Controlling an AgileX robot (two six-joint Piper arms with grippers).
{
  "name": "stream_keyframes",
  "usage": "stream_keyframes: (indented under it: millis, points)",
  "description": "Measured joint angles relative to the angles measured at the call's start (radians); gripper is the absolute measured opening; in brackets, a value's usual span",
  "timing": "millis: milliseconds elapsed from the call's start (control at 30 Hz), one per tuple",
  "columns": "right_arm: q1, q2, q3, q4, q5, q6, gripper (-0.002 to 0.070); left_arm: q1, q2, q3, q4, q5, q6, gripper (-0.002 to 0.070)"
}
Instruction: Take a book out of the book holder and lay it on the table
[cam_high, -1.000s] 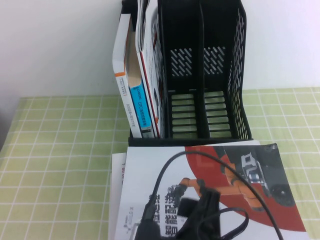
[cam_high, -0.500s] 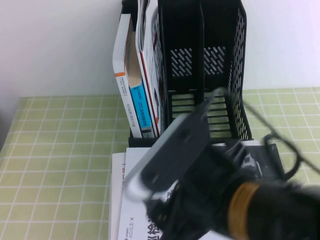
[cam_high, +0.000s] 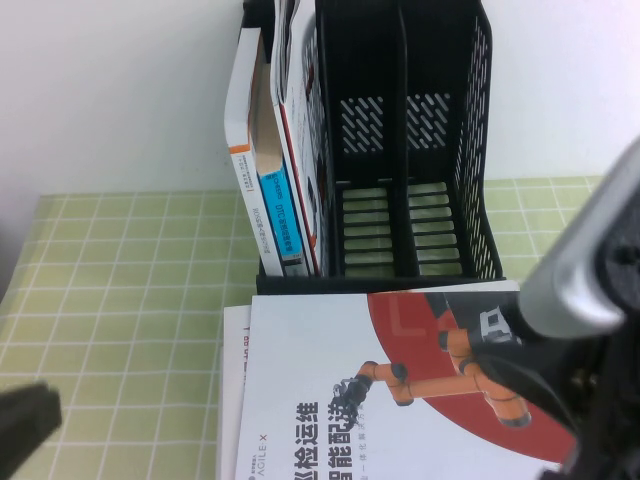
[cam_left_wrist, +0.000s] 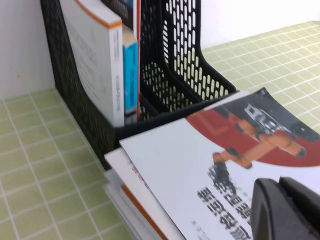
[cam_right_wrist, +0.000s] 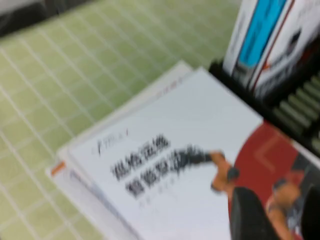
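book: the thin white softcover book with the dark-red curve and orange robot arm (cam_high: 400, 390) lies flat, face up, on a small stack of other books, on the near side of the holder, its far edge just beside the holder's base.
holder: the tall black plastic book holder (cam_high: 400, 150) stands at the far middle of the desk; its left compartment holds upright books, including a white book with an orange band (cam_high: 243, 170) and a blue-spined book (cam_high: 278, 210); the middle and right compartments look empty.
desk: light green cloth with a white grid (cam_high: 120, 290), open space to the left and right of the stack.
right end effector: right end effector (cam_right_wrist: 272, 220) is over the book's right side, above the red cover; i cannot tell whether it's open or closed, and it seems to hold nothing.
left end effector: left end effector (cam_left_wrist: 287, 210) hovers high over the open desk left of the stack; cannot tell open or closed here either.
step in hand: looks like letting go and clearing off, book appears placed.
doing it well: lift the right arm straight up before swinging away, so nothing drags the cover or nudges the stack; keep cables clear of the holder's rim.
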Motion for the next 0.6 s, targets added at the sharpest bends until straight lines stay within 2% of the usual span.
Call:
stream_keyframes:
  millis: [133,200,333,467,600]
  points:
    - [0.0,-0.008,0.0,0.078,0.126,-0.056,0.0092,0.0,-0.156,0.079,-0.002,-0.013,-0.027,-0.0003]
    - [0.0,-0.008,0.0,0.094,0.157,-0.069,0.0041,0.0,-0.232,0.112,-0.008,-0.044,-0.032,-0.0003]
    - [0.0,-0.008,0.013,0.071,0.14,-0.114,0.0012,0.0,-0.31,0.195,-0.009,-0.127,-0.036,-0.0003]
    - [0.0,-0.008,0.108,-0.005,0.053,-0.23,0.0005,0.0,-0.318,0.298,-0.009,-0.189,-0.068,-0.0003]
    - [0.0,-0.008,0.261,-0.097,-0.109,-0.199,0.0004,0.0,-0.318,0.392,-0.009,-0.26,-0.103,-0.0003]
